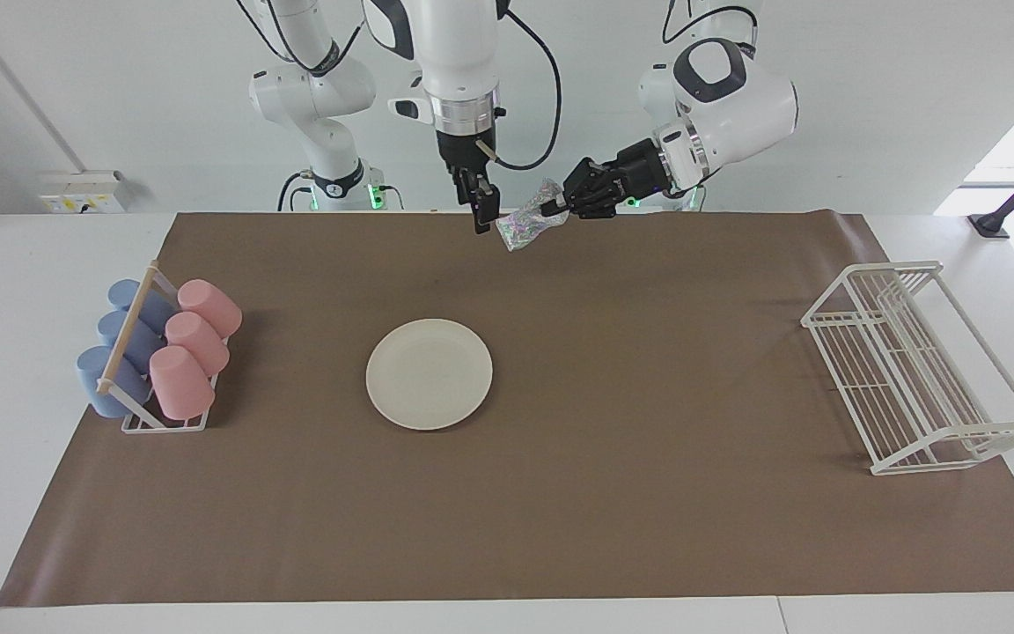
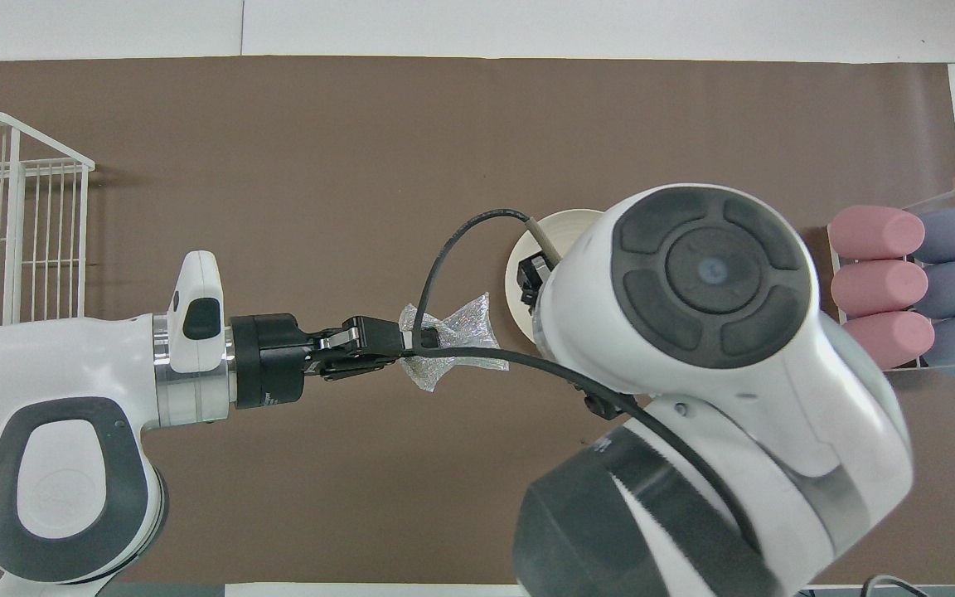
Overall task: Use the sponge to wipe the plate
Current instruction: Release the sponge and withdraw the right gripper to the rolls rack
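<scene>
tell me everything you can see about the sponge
The sponge is a small, shiny, crinkled wad, silvery-white with multicolour speckles, pinched to a waist with its ends flaring out. It hangs in the air above the brown mat near the middle of the table, resting on nothing. The left gripper is shut on one end, holding it roughly level. The right gripper hangs just beside the free end, apart from it. The plate lies farther from the robots, untouched.
</scene>
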You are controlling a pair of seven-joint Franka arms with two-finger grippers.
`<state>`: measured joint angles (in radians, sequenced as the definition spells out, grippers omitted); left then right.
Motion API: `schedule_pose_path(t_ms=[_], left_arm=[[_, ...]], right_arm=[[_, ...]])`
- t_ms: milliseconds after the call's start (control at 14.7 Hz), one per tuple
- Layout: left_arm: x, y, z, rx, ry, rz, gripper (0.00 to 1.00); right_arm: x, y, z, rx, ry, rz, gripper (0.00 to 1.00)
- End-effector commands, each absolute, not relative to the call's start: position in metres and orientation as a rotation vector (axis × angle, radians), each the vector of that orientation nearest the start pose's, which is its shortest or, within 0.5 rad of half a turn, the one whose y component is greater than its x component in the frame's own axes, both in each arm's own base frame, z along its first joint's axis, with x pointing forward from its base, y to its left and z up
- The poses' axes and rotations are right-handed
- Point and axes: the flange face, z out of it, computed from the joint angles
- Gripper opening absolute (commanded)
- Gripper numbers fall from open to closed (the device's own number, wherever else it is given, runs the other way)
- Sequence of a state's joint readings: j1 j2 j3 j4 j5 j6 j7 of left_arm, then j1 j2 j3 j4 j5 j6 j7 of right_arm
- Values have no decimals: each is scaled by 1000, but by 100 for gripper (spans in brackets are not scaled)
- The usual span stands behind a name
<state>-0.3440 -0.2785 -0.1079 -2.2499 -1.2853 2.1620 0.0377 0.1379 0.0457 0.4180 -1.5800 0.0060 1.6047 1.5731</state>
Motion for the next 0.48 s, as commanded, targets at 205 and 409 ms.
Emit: schedule_pose_path(t_ms=[205, 409], left_arm=[[444, -223, 522, 2287, 227, -126, 0], [444, -210, 517, 2416, 229, -155, 0]], right_arm=[[527, 167, 611, -2995, 985, 16, 100], [537, 109, 616, -3068, 752, 25, 100]])
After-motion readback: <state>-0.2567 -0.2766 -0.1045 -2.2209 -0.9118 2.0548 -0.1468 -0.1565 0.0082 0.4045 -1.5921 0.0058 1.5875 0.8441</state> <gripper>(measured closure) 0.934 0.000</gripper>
